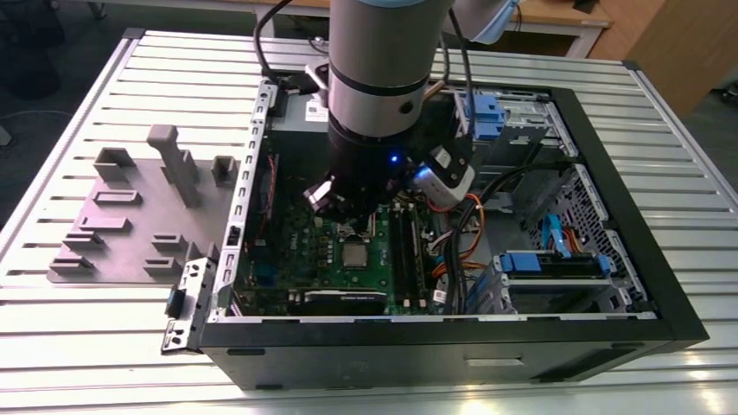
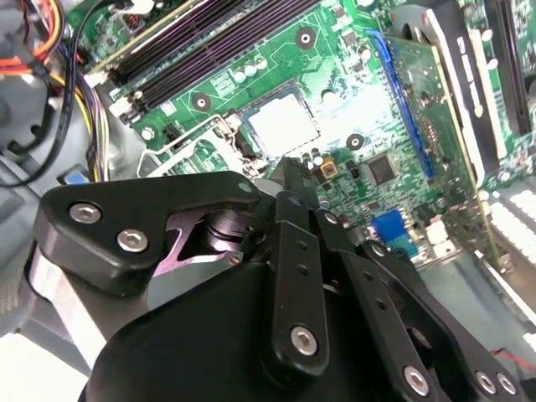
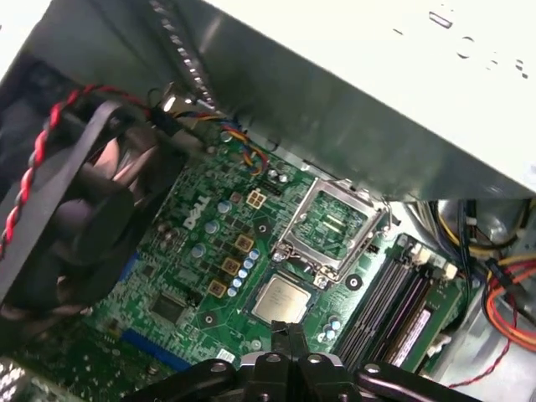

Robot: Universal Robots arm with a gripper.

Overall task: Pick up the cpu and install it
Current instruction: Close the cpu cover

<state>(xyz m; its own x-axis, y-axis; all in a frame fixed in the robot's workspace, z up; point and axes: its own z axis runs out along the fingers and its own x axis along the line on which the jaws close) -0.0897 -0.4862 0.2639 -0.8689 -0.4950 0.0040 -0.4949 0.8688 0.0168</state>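
- The counter [image 1: 104,346], slatted metal, carries an open case [image 1: 461,346] that takes up the middle and right of the exterior view.
- The arm [image 1: 375,78] comes down from the top centre of that view into the case, over the green board [image 1: 300,238].
- On the board, a silver hinged frame [image 3: 335,224] stands swung open, just beside the cpu.
- The jaws are pressed together and hold nothing, with their tips poised just above the board.
- The cpu [image 3: 280,300] lies flat on the board, just ahead of the jaw tips and slightly below them. It is near them but not touching.
- In the exterior view the cpu [image 1: 354,256] sits lower centre, below the arm's end.
- The cpu [image 2: 283,124] is a square with a shiny grey top and a thin darker rim, and has no long axis. It appears seated in its socket.
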